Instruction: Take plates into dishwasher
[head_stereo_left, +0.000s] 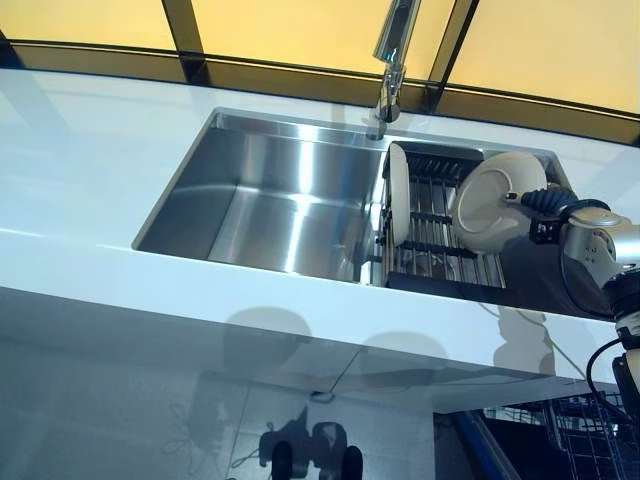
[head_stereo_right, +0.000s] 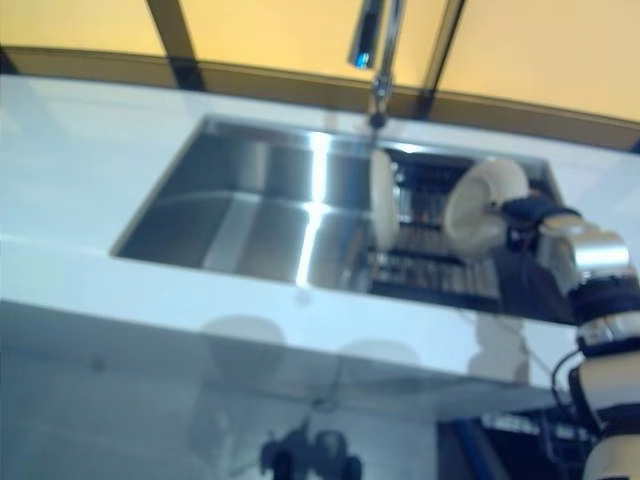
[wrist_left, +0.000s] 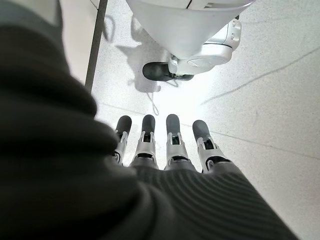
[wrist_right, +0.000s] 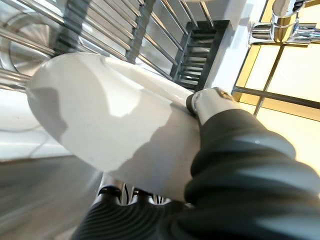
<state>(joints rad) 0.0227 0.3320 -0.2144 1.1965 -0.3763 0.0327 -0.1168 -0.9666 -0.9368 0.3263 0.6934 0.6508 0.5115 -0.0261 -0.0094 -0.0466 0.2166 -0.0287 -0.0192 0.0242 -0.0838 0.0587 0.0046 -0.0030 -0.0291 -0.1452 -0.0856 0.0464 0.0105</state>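
Observation:
My right hand (head_stereo_left: 548, 203) is shut on a white plate (head_stereo_left: 495, 203) and holds it tilted on edge just above the dark dish rack (head_stereo_left: 440, 265) in the right part of the sink. In the right wrist view my thumb (wrist_right: 210, 102) presses on the plate's (wrist_right: 110, 120) underside, with the fingers curled behind it. A second white plate (head_stereo_left: 398, 195) stands upright at the rack's left end. My left hand (wrist_left: 170, 145) hangs open over the floor, holding nothing.
The steel sink basin (head_stereo_left: 270, 200) lies left of the rack, with a tap (head_stereo_left: 392, 60) behind it. A white counter (head_stereo_left: 80, 170) surrounds the sink. A wire dishwasher basket (head_stereo_left: 590, 440) shows low at the right, below the counter edge.

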